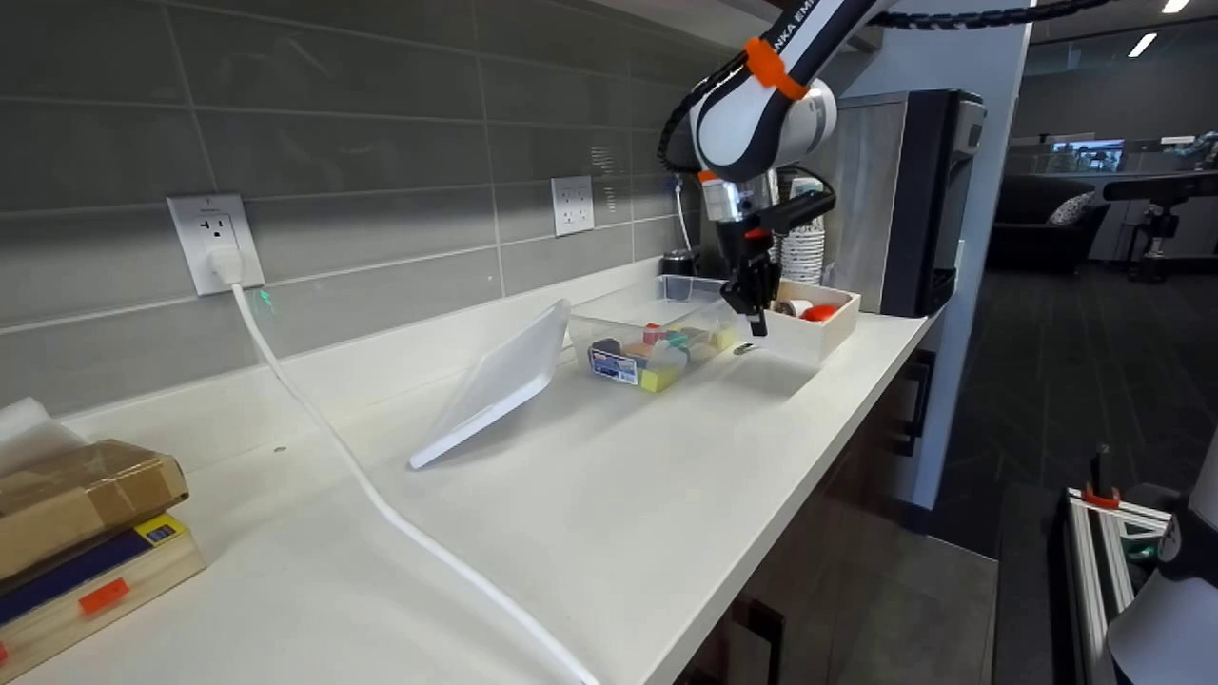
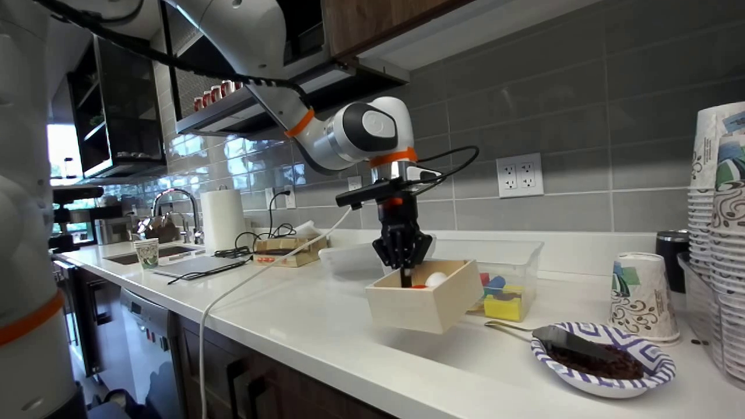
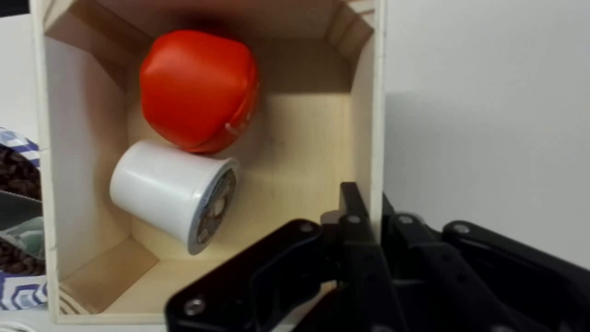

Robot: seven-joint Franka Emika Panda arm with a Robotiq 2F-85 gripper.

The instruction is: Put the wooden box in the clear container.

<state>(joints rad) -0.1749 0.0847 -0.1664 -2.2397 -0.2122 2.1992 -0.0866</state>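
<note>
The wooden box (image 1: 799,341) is pale and open-topped, and shows in both exterior views (image 2: 401,307). It hangs a little above the counter, slightly tilted. In the wrist view, the box (image 3: 313,147) holds a red ball-like thing (image 3: 198,90) and a white pod (image 3: 161,184). My gripper (image 3: 370,193) is shut on one side wall of the box, one finger inside and one outside; it also shows in both exterior views (image 1: 758,319) (image 2: 405,274). The clear container (image 1: 614,328) stands on the counter beside the box, with several coloured blocks inside; it is behind the box in an exterior view (image 2: 527,279).
A tilted white lid (image 1: 500,390) stands close to the container. A patterned plate (image 2: 660,378) with dark beans and a dark utensil lies near paper cups (image 2: 643,297). A white cord (image 1: 400,518) crosses the counter. A tall machine (image 1: 880,200) stands beyond the box.
</note>
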